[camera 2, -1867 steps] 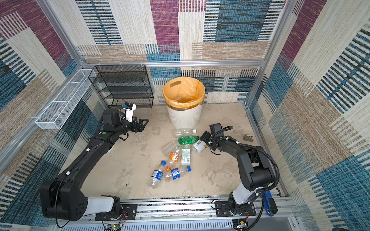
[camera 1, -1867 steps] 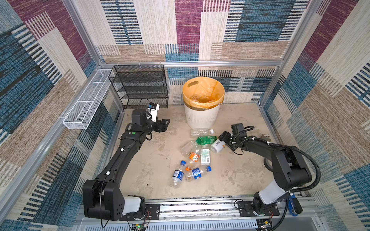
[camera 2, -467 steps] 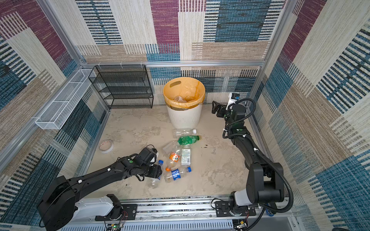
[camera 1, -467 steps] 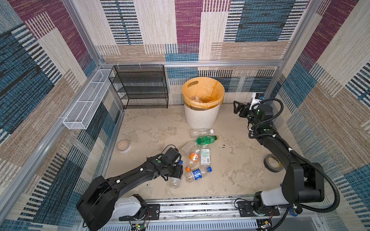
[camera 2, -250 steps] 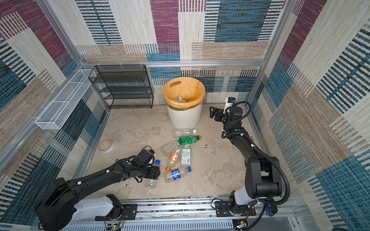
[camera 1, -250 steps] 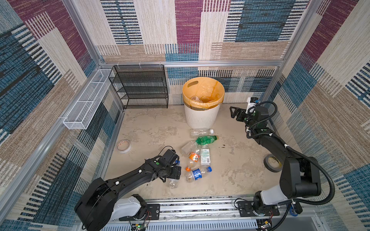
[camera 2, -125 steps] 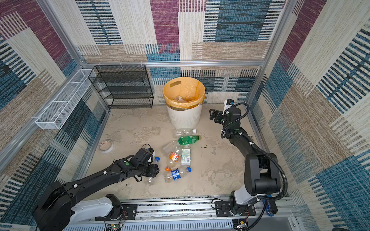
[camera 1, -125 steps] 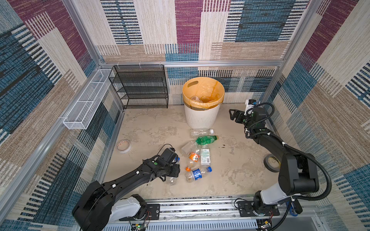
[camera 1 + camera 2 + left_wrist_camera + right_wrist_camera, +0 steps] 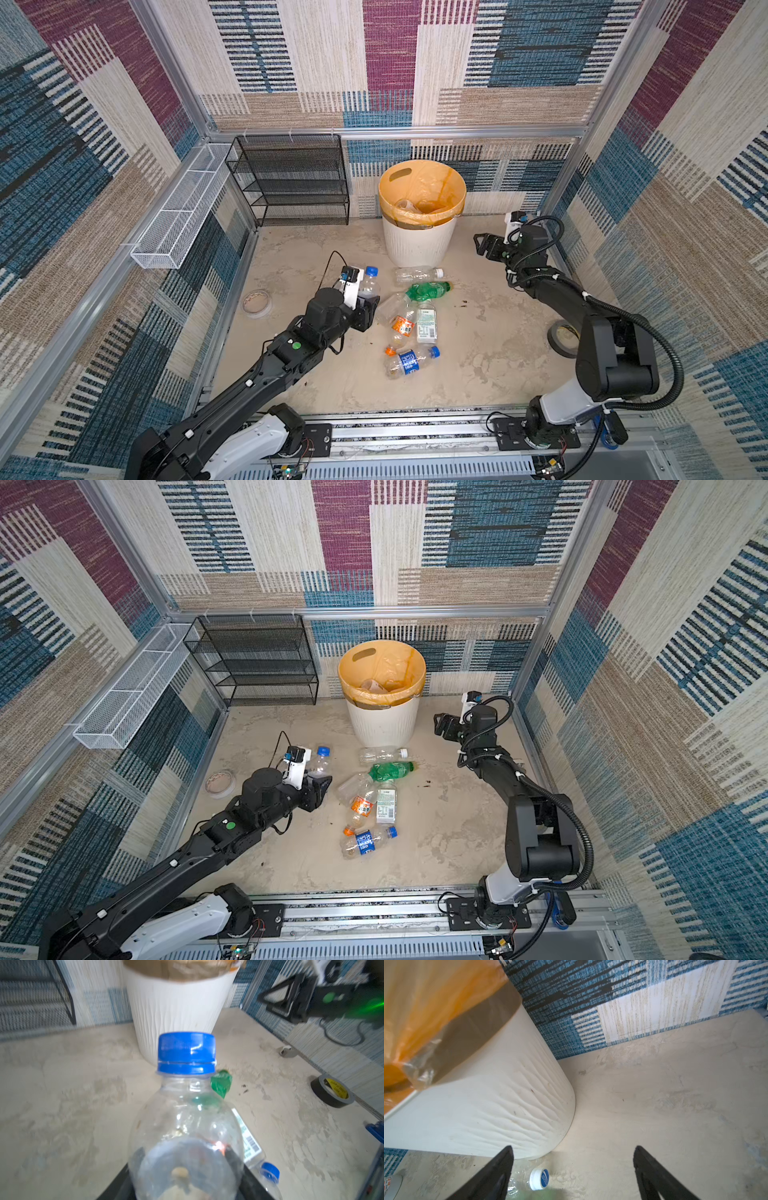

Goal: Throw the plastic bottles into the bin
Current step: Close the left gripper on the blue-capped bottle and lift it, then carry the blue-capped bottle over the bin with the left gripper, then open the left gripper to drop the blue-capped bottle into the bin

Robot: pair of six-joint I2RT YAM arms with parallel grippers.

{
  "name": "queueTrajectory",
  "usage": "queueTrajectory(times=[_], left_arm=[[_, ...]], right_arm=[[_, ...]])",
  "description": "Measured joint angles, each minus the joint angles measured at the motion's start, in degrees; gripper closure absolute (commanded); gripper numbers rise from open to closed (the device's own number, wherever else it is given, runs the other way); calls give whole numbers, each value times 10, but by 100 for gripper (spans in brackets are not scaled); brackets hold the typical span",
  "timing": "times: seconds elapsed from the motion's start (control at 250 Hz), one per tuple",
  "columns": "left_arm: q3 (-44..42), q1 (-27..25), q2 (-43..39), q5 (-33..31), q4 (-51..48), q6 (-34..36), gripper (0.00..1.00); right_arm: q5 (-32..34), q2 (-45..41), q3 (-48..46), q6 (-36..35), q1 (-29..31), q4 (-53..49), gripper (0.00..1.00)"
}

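My left gripper (image 9: 369,306) (image 9: 319,789) (image 9: 185,1157) is shut on a clear blue-capped bottle (image 9: 368,281) (image 9: 321,762) (image 9: 187,1113), held off the floor with its cap toward the bin (image 9: 419,245) (image 9: 382,725) (image 9: 176,1012) (image 9: 488,1105). The bin is a white ribbed bucket with an orange liner. Several more plastic bottles lie in front of it: a white-capped clear one (image 9: 417,274) (image 9: 538,1179), a green one (image 9: 428,289), an orange-labelled one (image 9: 401,324) and a blue-labelled one (image 9: 409,361). My right gripper (image 9: 482,245) (image 9: 441,725) (image 9: 572,1148) hangs open and empty just right of the bin.
A beige tape roll (image 9: 257,303) lies by the left wall and a black tape roll (image 9: 563,338) (image 9: 330,1094) by the right wall. A black mesh rack (image 9: 291,183) stands at the back left, with a white wire basket (image 9: 183,212) on the left wall.
My left gripper has shut on the blue-capped bottle, lifted it off the floor and carried it back toward the bin. The right gripper has sunk a little beside the bin.
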Motion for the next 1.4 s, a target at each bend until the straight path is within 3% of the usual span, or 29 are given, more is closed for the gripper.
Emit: queueTrajectory(times=[0.188,0.404,0.6,0.692,0.808,0.884,1.016,1.4], left_arm=[[47,1,24,5,185,110,43],[90,1,55,64,407,210,42],[271,4,185,97,524,249,37],[450,32,303,88,452,216,27],[748,83,479,111,214,120,16],[858,97,545,137,94,78,4],[862,95,550,173,1,52,0],[773,109,455,188,-52,72,1]], right_arm=[[-3,-13,-36,2,1,-6,11],[-9,-23,-65,16,1,-10,12],[-15,-33,-74,28,3,1,13],[-19,-33,-76,38,8,5,13],[-21,-41,-80,44,20,15,13],[-22,-56,-87,44,26,17,13],[-14,-74,-92,42,27,17,12],[-13,-56,-56,0,46,-35,11]])
